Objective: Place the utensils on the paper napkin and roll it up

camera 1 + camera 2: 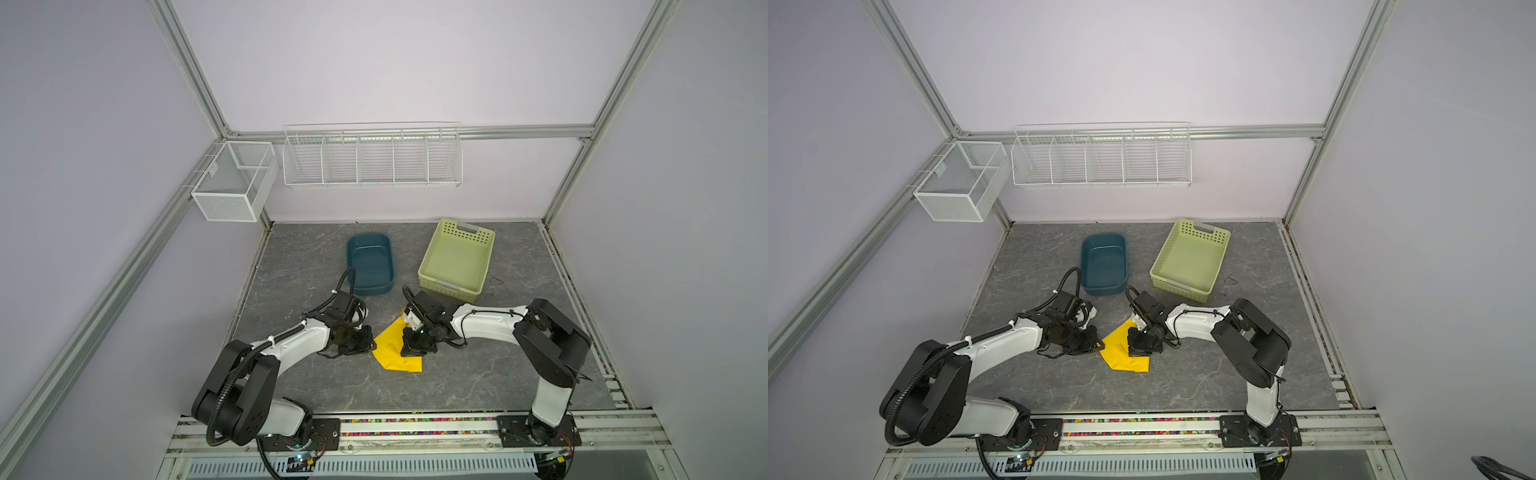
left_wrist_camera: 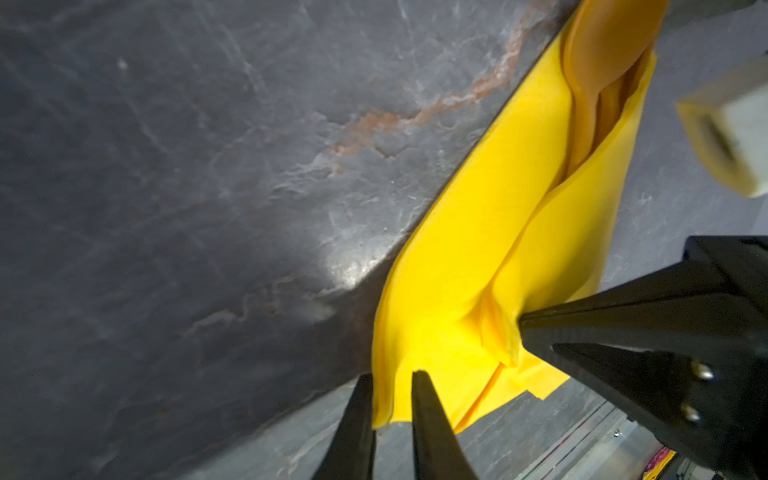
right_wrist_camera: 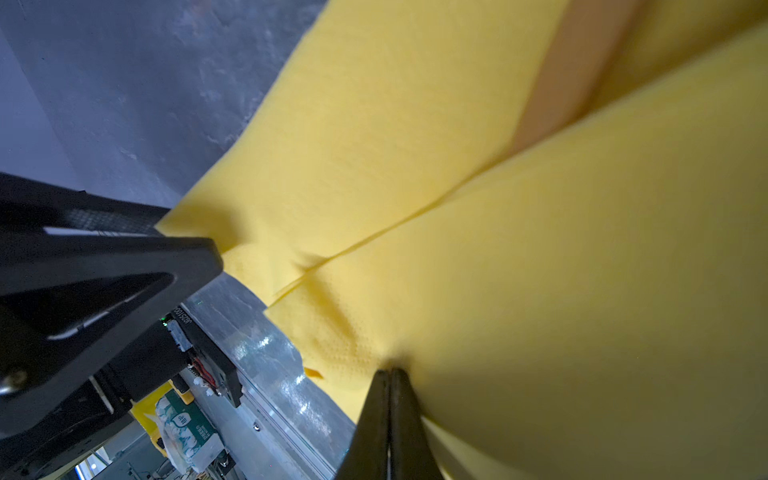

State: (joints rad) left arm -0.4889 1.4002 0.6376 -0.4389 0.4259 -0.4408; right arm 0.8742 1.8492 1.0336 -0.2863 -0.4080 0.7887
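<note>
paper napkin [image 3: 540, 270], pinched in right end effector [image 3: 388, 372]

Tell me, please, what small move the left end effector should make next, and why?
Probably close the left end effector on the napkin edge lying between its slightly parted fingers: the right end effector pinches the fold over the utensils, so a second hold would let both roll together.
</note>
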